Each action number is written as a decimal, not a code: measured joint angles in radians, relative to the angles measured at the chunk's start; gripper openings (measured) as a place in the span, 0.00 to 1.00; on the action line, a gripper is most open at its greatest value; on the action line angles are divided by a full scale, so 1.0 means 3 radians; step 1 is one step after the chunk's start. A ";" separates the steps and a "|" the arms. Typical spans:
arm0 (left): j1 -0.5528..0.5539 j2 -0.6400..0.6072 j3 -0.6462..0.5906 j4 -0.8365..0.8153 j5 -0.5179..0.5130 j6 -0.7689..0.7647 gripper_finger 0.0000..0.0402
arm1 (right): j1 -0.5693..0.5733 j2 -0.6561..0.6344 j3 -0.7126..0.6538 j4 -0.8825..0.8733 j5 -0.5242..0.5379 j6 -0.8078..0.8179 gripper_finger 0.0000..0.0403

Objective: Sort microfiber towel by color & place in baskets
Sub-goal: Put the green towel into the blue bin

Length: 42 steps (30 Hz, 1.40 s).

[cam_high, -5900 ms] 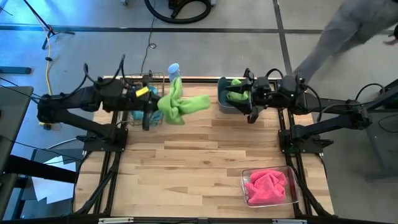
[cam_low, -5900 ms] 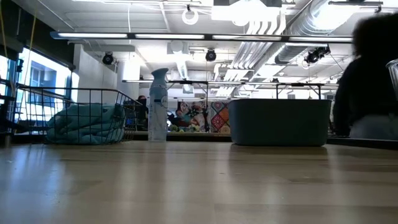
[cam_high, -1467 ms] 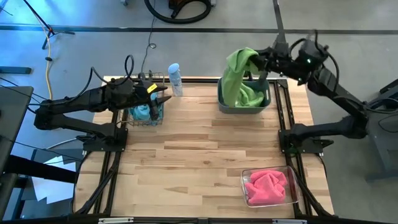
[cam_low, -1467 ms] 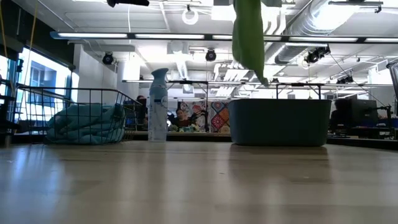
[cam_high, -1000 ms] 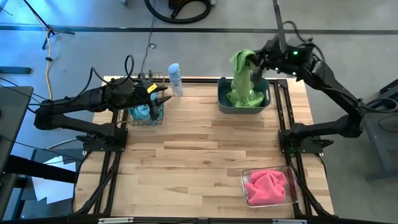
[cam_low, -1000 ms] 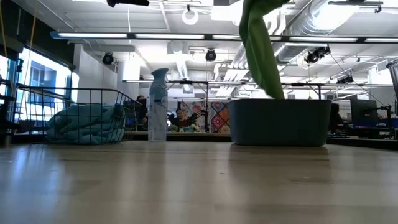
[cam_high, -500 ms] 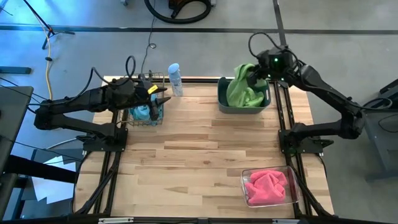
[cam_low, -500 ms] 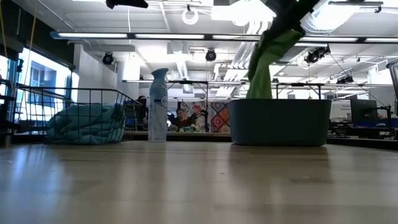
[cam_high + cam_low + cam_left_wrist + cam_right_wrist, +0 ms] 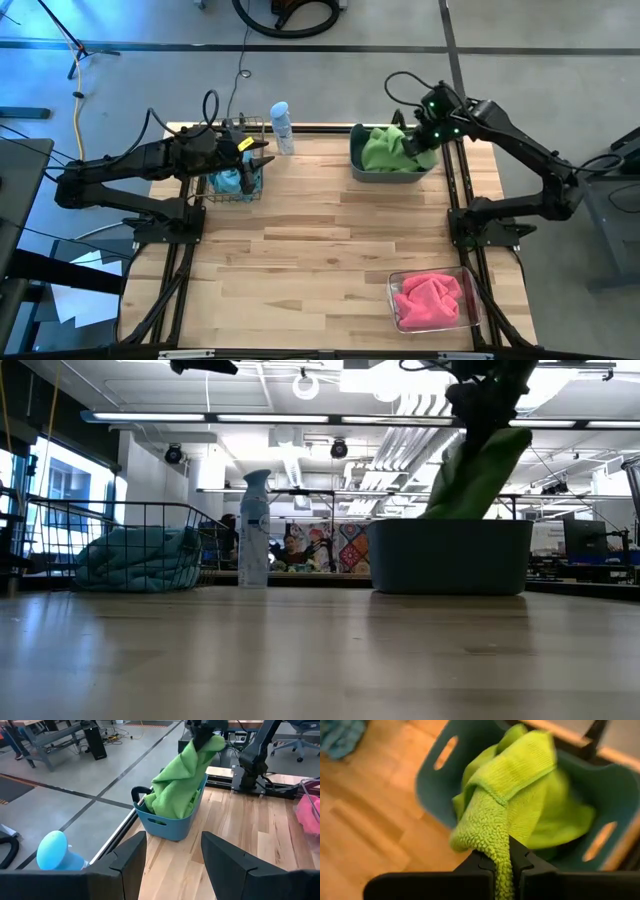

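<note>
The right hand (image 9: 420, 139) is above the far right corner of the slate-blue tub (image 9: 358, 165), and its two fingers are pressed together on a fold of a lime green towel (image 9: 385, 148). The lower part of this towel lies already inside the tub, and the rest rises over the rim. The tub stands at the far edge of the counter (image 9: 320, 260), to the right. The left hand (image 9: 252, 160) is over the black wire basket (image 9: 225, 188) at the far left, with its fingers apart and nothing between them. Light blue towels (image 9: 229, 180) lie in that basket, and a pale blue spray bottle (image 9: 282, 127) stands just beside it. Pink towels (image 9: 428, 298) fill the clear bin (image 9: 392, 284) at the near right corner
</note>
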 joint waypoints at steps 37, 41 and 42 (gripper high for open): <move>0.0001 0.0000 0.0000 -0.0001 0.0013 -0.0001 0.44 | -0.0150 0.1819 0.0228 0.0651 0.0050 0.0553 0.00; 0.0000 0.0000 0.0000 -0.0002 0.0013 -0.0001 0.44 | -0.0086 0.1930 0.0228 0.0659 0.0193 0.0623 0.00; 0.0001 0.0000 0.0000 -0.0004 0.0013 -0.0001 0.44 | -0.0068 0.1952 0.0226 0.0676 0.0221 0.0625 0.00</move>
